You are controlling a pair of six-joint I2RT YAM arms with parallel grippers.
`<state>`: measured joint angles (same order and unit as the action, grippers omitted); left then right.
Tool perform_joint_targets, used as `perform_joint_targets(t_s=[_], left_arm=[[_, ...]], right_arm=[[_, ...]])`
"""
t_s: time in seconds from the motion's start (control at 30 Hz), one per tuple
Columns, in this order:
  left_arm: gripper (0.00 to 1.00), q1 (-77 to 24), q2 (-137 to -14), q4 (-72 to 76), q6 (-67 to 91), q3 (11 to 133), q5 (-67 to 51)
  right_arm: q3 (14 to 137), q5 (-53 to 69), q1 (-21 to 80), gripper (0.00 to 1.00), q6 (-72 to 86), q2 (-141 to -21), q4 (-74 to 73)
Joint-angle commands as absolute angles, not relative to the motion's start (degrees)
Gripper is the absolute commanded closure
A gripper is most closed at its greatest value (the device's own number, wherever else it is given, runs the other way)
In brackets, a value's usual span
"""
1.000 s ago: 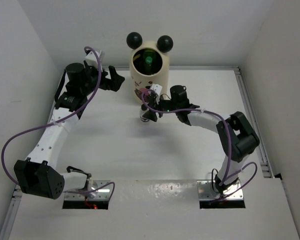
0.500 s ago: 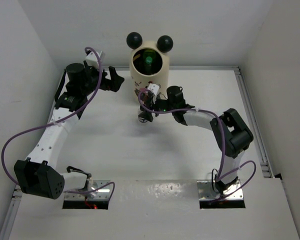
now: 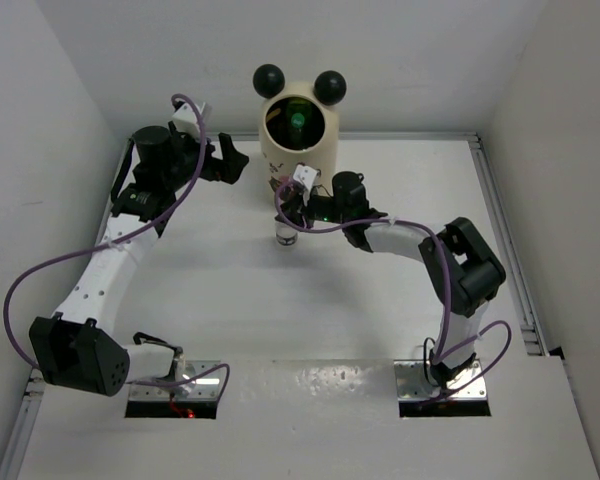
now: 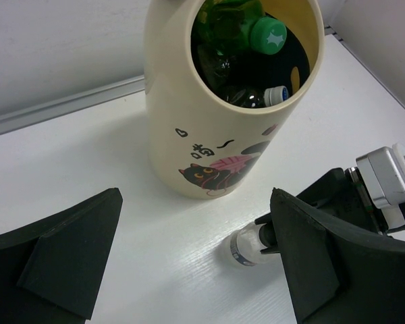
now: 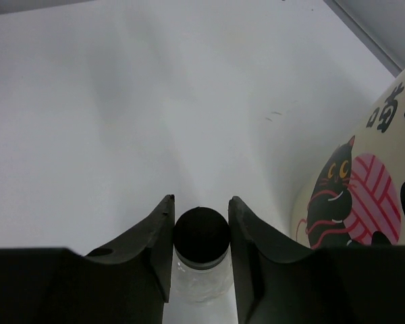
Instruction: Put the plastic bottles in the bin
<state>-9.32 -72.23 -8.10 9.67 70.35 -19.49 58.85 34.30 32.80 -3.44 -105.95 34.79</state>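
The cream bin (image 3: pixel 298 135) with two black ball ears stands at the back of the table. In the left wrist view the bin (image 4: pixel 182 121) holds a green bottle (image 4: pixel 233 27) and a blue-capped bottle (image 4: pixel 275 94). My right gripper (image 3: pixel 291 212) is shut on the black cap of a small clear bottle (image 3: pixel 285 236), just in front of the bin's base. The right wrist view shows the cap (image 5: pixel 202 235) pinched between the fingers of the right gripper (image 5: pixel 202 200), with the bin (image 5: pixel 364 182) to the right. My left gripper (image 4: pixel 196 202) is open and empty beside the bin. The clear bottle (image 4: pixel 246 246) also shows there.
White walls enclose the table on the left, back and right. A metal rail (image 3: pixel 500 220) runs along the right edge. The left arm's purple cable (image 3: pixel 50 270) loops over the left side.
My right gripper has shifted a little left, nearer the bin's base, with the clear bottle between its fingers. The left arm has not moved.
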Motion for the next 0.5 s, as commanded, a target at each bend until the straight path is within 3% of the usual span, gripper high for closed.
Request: perform_joint_targets(t_s=[0.0, 0.1, 0.13, 0.23, 0.33, 0.37, 0.43, 0.47], left_arm=[[0.01, -9.2, -71.9, -6.6, 9.5, 72.7, -19.2], [0.01, -9.2, -71.9, -6.6, 9.5, 72.2, -19.2], [0.01, -9.2, -71.9, -6.6, 10.0, 72.2, -19.8], [0.01, -9.2, -71.9, -6.1, 10.6, 72.2, -19.8], [0.01, -9.2, -71.9, -5.5, 10.6, 71.6, -19.8], [0.01, -9.2, -71.9, -5.5, 10.6, 71.6, -19.8], [0.01, -9.2, -71.9, -5.5, 10.6, 71.6, -19.8], [0.01, -9.2, -71.3, -5.5, 10.6, 71.6, -19.8]], right_arm=[[60.7, 33.2, 33.5, 0.69, -4.0, -106.2, 38.3], [60.9, 32.8, 33.7, 0.62, -4.2, -105.5, 36.2], [61.2, 32.8, 33.5, 0.47, -4.6, -105.4, 34.8], [60.2, 32.9, 33.7, 0.37, -5.3, -104.5, 33.9], [59.5, 33.1, 33.5, 0.37, -5.6, -104.2, 33.8], [59.3, 33.1, 33.6, 0.41, -6.2, -104.3, 33.8], [58.8, 33.2, 33.5, 0.55, -6.4, -104.3, 35.2], [58.7, 33.1, 33.6, 0.67, -6.3, -104.5, 36.0]])
